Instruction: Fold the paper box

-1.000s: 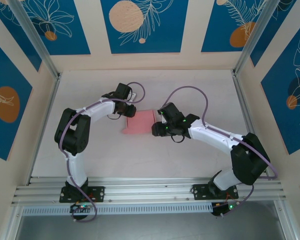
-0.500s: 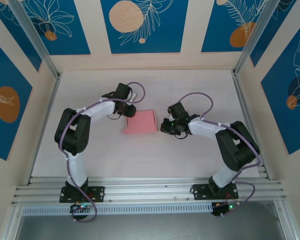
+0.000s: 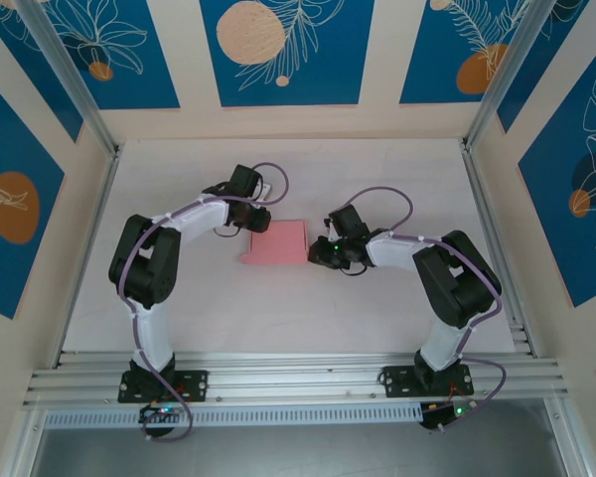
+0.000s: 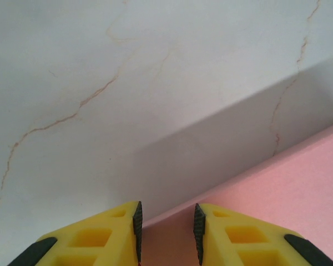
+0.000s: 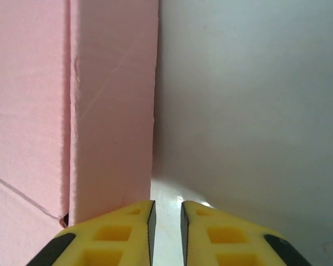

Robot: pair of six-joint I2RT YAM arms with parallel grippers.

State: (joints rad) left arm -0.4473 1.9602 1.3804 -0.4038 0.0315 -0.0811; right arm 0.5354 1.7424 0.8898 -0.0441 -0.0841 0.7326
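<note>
The paper box [image 3: 276, 244] is a flat pale pink piece lying mid-table between the two arms. My left gripper [image 3: 259, 223] is at its far left corner. In the left wrist view its yellow fingers [image 4: 100, 238] stand apart over the pink card [image 4: 277, 183], which shows in the gap at the left gripper [image 4: 166, 213]. My right gripper [image 3: 316, 254] is low at the box's right edge. In the right wrist view the pink side wall [image 5: 111, 111] stands just left of the right gripper [image 5: 166, 206], whose pads are a narrow slit apart with bare table between them.
The white marbled table [image 3: 377, 169] is walled by cream and blue panels on three sides. Metal frame posts [image 3: 89, 119] stand at the back corners. An aluminium rail [image 3: 298, 383] carrying both arm bases runs along the near edge.
My right gripper pulled back a little from the box's right edge, then came in again, jaws narrower than before, and lower down. The left arm has not moved.
</note>
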